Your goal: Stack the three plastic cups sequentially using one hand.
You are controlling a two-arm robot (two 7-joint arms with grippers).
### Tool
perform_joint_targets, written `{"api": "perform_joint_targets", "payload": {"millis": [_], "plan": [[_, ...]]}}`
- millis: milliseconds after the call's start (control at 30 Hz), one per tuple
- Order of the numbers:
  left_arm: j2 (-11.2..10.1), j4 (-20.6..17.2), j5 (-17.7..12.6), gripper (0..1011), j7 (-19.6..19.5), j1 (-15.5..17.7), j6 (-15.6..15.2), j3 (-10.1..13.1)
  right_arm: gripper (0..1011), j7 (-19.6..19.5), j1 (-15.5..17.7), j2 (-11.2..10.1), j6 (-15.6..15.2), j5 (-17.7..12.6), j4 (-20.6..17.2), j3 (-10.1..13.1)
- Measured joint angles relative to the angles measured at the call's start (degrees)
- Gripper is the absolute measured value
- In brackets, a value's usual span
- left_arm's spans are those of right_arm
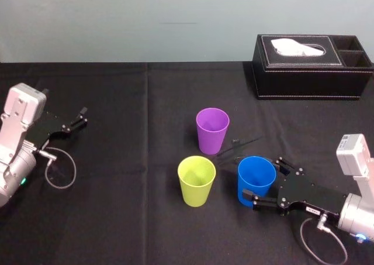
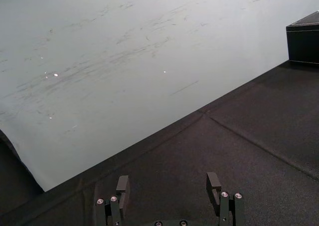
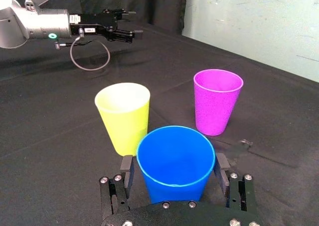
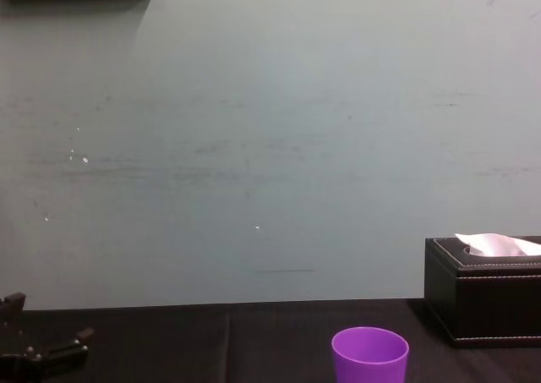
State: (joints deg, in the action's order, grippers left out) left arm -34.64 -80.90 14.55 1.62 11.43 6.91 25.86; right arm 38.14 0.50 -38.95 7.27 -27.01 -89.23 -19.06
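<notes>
Right gripper [image 3: 174, 171] sitting wide, straddling blue cup [image 1: 256, 171], not pinching yet; blue cup standing at 3 o'clock of yellow-green cup [image 1: 196, 180], purple cup [image 1: 212, 129] at its 12; left gripper [image 2: 168, 180] parked wide, far off at 9 o'clock; risks: hard squeeze likely buckling the smooth tapered wall and cup slipping out; low swing likely knocking yellow-green cup over.

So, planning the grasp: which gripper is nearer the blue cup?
Right. The right gripper brackets the blue cup, jaws either side; the left gripper is parked far left.
</notes>
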Motion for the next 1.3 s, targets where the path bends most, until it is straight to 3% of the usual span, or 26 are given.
{"api": "perform_joint_targets", "payload": {"millis": [300, 667, 1300], "plan": [[0.00, 0.00, 0.00, 1011, 0.00, 0.00, 0.00, 0.00, 996, -0.03, 0.15, -0.06, 0.04, -0.06, -0.02, 0.12], [0.00, 0.00, 0.00, 1011, 0.00, 0.00, 0.00, 0.00, 767, -0.05, 0.26, -0.11, 0.15, -0.13, -0.06, 0.23], [0.00, 0.00, 0.00, 1011, 0.00, 0.00, 0.00, 0.00, 716, -0.10, 0.33, -0.15, 0.22, -0.22, -0.11, 0.30]]}}
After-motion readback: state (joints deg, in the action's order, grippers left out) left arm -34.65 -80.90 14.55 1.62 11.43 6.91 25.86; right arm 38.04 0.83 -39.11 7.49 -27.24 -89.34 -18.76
